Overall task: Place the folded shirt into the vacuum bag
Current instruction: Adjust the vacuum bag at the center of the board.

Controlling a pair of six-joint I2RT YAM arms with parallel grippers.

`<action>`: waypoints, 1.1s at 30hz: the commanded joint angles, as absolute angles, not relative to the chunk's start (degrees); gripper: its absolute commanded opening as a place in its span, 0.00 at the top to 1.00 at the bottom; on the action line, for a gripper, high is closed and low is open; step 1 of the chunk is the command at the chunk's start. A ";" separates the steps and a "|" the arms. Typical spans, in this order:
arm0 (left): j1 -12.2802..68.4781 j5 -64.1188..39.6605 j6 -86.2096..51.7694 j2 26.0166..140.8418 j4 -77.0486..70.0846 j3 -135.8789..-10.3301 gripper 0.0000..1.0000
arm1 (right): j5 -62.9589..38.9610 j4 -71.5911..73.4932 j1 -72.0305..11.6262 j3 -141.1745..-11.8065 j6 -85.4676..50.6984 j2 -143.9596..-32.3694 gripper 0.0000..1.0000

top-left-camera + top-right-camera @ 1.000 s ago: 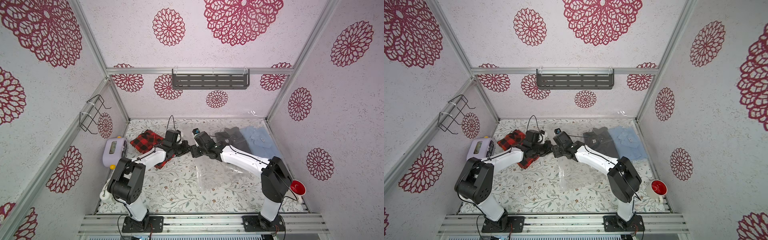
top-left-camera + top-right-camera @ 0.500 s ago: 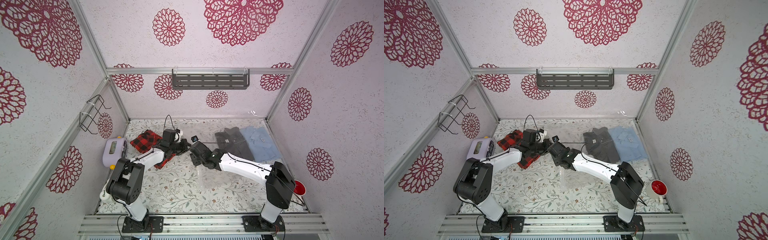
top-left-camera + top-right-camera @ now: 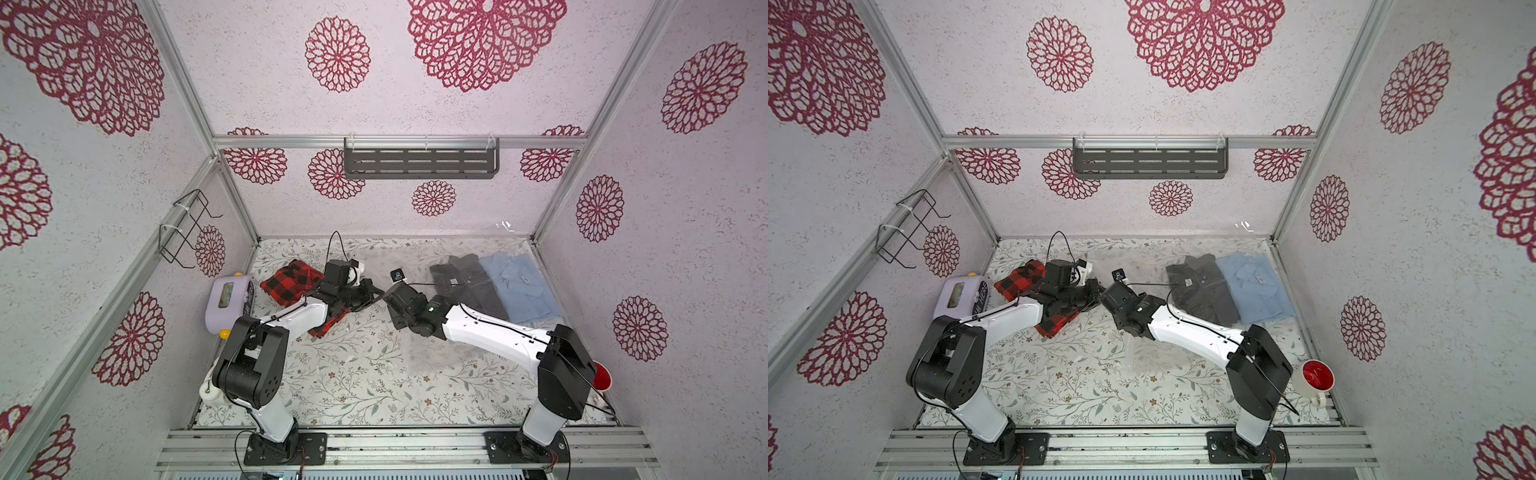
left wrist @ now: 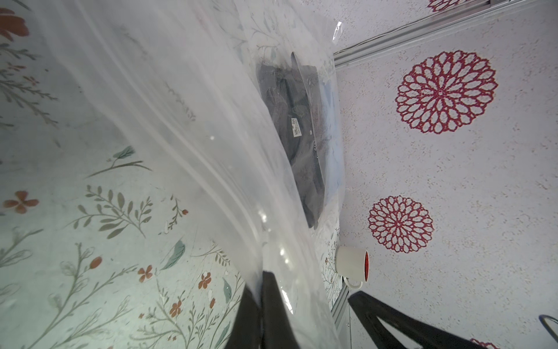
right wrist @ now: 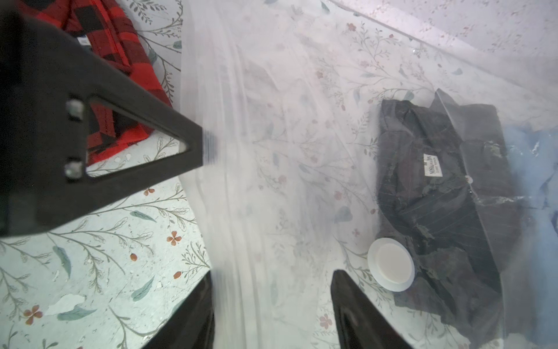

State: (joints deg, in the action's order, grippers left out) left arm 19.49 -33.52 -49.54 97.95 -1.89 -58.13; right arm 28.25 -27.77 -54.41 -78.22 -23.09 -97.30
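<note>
The clear vacuum bag (image 3: 436, 353) (image 3: 1142, 357) lies across the table's right half, with a black shirt (image 3: 469, 286) and a blue shirt (image 3: 519, 291) inside. Its round white valve cap (image 5: 391, 264) sits by the black shirt (image 5: 447, 196). The folded red plaid shirt (image 3: 291, 280) (image 5: 120, 54) lies outside the bag at back left, partly under my left arm. My left gripper (image 3: 378, 292) (image 4: 261, 296) is shut on the bag's raised edge film (image 4: 196, 121). My right gripper (image 3: 392, 311) (image 5: 271, 302) stands open just beside it, its fingers astride the bag's film (image 5: 256, 151).
A lilac toaster (image 3: 228, 297) stands at the left wall beside the plaid shirt. A white mug with a red inside (image 3: 600, 376) (image 4: 351, 266) sits at the front right corner. A wire rack (image 3: 185, 228) hangs on the left wall and a grey shelf (image 3: 419, 158) on the back wall.
My right gripper shifted a little at the bag's edge next to the left gripper, and its jaws narrowed a little. The left gripper kept its hold on the bag.
</note>
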 commanded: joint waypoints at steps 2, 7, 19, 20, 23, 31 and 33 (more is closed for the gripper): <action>18.63 -32.49 -48.43 99.01 -2.99 -57.40 1.00 | 26.70 -26.84 -52.85 -77.12 -23.90 -91.99 0.39; 18.54 -32.45 -48.25 99.14 -2.98 -57.31 1.00 | 26.01 -27.18 -51.71 -76.10 -24.04 -91.84 0.39; 18.02 -32.63 -48.20 99.39 -2.81 -57.61 1.00 | 28.47 -30.53 -49.99 -76.21 -24.39 -92.71 0.43; 18.10 -32.72 -48.17 99.40 -2.74 -57.74 1.00 | 27.93 -30.18 -50.01 -76.07 -24.23 -93.17 0.44; 18.10 -32.83 -48.16 99.40 -2.48 -58.16 1.00 | 27.24 -29.47 -50.10 -75.61 -24.01 -94.42 0.47; 17.92 -32.94 -47.90 99.97 -2.11 -58.80 1.00 | 26.28 -27.69 -51.06 -76.45 -20.82 -94.75 0.69; 17.92 -32.88 -47.91 100.18 -2.27 -58.87 1.00 | 26.59 -27.52 -51.83 -77.37 -19.43 -95.00 0.69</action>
